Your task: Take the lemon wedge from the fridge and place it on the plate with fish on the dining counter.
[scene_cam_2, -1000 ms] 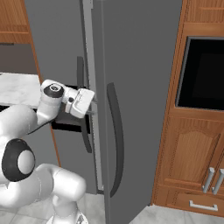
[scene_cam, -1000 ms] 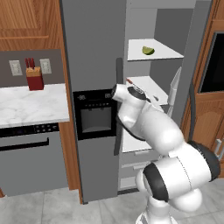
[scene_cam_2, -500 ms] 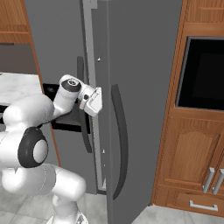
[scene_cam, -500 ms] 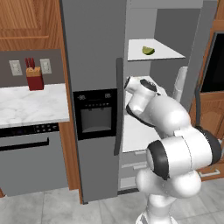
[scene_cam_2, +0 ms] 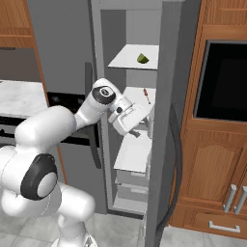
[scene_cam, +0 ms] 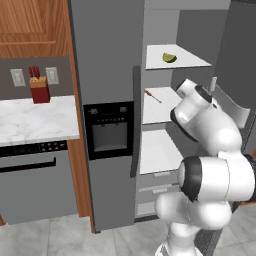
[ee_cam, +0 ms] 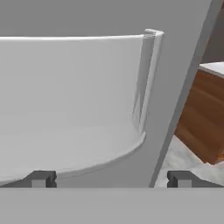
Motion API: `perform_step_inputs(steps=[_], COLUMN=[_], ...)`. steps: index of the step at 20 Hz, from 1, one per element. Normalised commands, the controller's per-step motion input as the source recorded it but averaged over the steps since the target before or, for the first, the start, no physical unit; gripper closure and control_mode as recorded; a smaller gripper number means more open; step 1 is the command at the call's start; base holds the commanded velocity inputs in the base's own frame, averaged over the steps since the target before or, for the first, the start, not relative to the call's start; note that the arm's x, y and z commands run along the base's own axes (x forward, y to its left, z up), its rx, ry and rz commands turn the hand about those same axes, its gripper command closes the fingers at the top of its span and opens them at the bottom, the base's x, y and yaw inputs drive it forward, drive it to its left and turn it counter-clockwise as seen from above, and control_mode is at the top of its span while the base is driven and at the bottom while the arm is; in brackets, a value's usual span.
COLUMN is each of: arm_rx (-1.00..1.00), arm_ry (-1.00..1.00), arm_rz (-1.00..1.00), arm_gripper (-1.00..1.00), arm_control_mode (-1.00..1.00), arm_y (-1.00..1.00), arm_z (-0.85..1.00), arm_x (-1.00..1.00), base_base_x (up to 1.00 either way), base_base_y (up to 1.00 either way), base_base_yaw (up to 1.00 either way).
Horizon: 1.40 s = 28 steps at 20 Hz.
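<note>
The grey fridge (scene_cam: 107, 75) has its right door (scene_cam_2: 166, 144) swung open, so its white shelves show. On the top shelf lies the yellow-green lemon wedge (scene_cam: 169, 58) (scene_cam_2: 143, 58). My gripper (scene_cam_2: 144, 126) (ee_cam: 110, 179) is open and empty, well below the wedge at the level of the middle shelves, facing the inner side of the open door. Its fingertips (ee_cam: 40, 179) stand wide apart in front of a white door bin (ee_cam: 74, 100). Past the door's edge there is a brown wooden side with a white top, probably the dining counter (ee_cam: 202, 122). The plate with fish is out of view.
A small red-handled item (scene_cam: 152, 95) (scene_cam_2: 145, 94) lies on the second shelf. To the fridge's left is a marble wall counter (scene_cam: 35, 117) with a red knife block (scene_cam: 39, 90) above a grey appliance (scene_cam: 35, 185). A wall oven (scene_cam_2: 222, 79) in wooden cabinets stands beyond the open door.
The right fridge door has swung much wider open, now seen edge-on from the right. My arm and gripper have moved right with it, to in front of the shelves.
</note>
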Motion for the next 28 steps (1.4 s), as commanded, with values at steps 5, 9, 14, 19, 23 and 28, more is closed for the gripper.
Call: perform_step_inputs(steps=[5, 9, 14, 19, 23, 28], arm_rx=[0.03, 0.00, 0.00, 0.05, 0.12, 0.18], arm_ry=[-0.17, -0.24, -0.03, 0.01, 0.04, 0.13], arm_rz=[0.00, 0.13, 0.45, 0.66, 0.77, 0.63], arm_gripper=[-1.00, -1.00, -1.00, -1.00, -1.00, -1.00], arm_control_mode=[-1.00, -1.00, -1.00, -1.00, -1.00, -1.00], arm_y=[-0.17, 0.76, 0.92, 0.43, 0.17, 0.27], arm_z=[0.01, 0.00, 0.11, 0.22, 0.11, 0.36], arm_x=[-0.98, -0.99, -0.52, -0.25, -0.25, -0.03], base_base_x=[0.00, 0.00, 0.00, 0.00, 0.00, 0.00], base_base_y=[0.00, 0.00, 0.00, 0.00, 0.00, 0.00], base_base_yaw=[0.00, 0.00, 0.00, 0.00, 0.00, 0.00])
